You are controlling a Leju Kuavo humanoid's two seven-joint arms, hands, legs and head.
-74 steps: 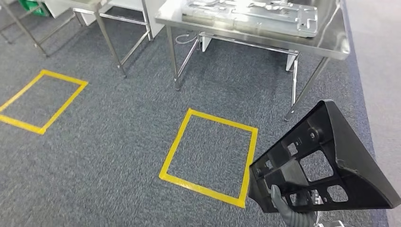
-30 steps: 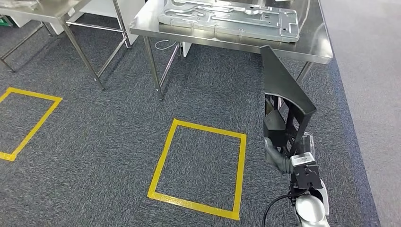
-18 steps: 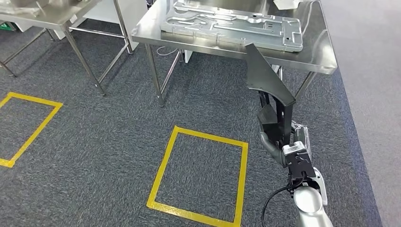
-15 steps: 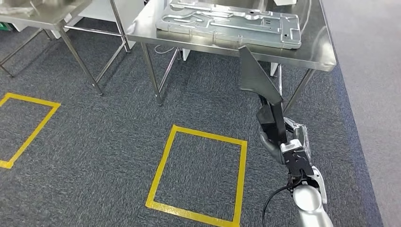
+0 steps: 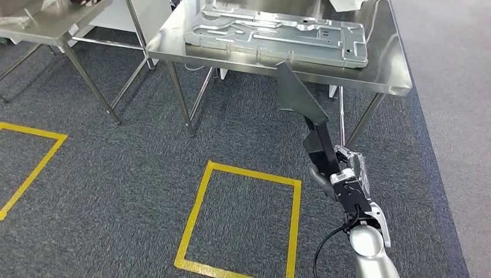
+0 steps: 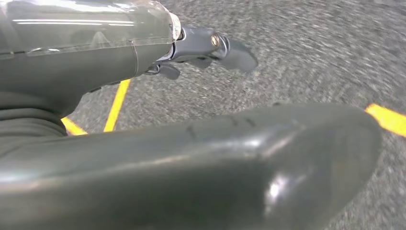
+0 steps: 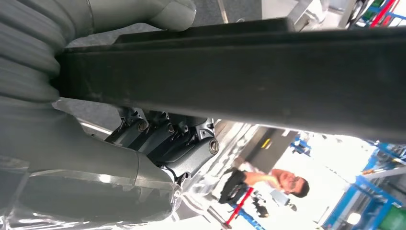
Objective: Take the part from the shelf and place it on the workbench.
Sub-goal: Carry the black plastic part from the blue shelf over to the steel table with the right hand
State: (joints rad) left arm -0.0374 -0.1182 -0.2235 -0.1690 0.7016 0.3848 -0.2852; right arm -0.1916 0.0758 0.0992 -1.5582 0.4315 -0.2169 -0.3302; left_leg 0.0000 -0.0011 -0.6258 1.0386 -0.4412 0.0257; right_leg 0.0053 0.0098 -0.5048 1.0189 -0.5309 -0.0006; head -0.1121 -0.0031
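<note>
Where the head view looks down on grey carpet, the right hand [image 5: 328,171] grips the lower end of the black part [image 5: 301,104], which stands up and tilts fwd so its top edge sits just at the front edge of the steel workbench [image 5: 389,78], not resting on it. On the bench lies a flat grey metal panel [image 5: 278,33]; a yellow tape square [image 5: 240,220] marks the floor to the robot's left of the arm, w/ a 2nd steel table [image 5: 52,29] further left. In the left wrist view, the left hand [image 6: 143,96] hangs over carpet and yellow tape, thumb big in front, dark fingers [image 6: 210,45] stretched out, nothing in it. In the right wrist view, the thumb and fingers [image 7: 167,139] clamp the part's black bar [image 7: 239,76] from both sides; a person [image 7: 282,179] is in the bkgd.
</note>
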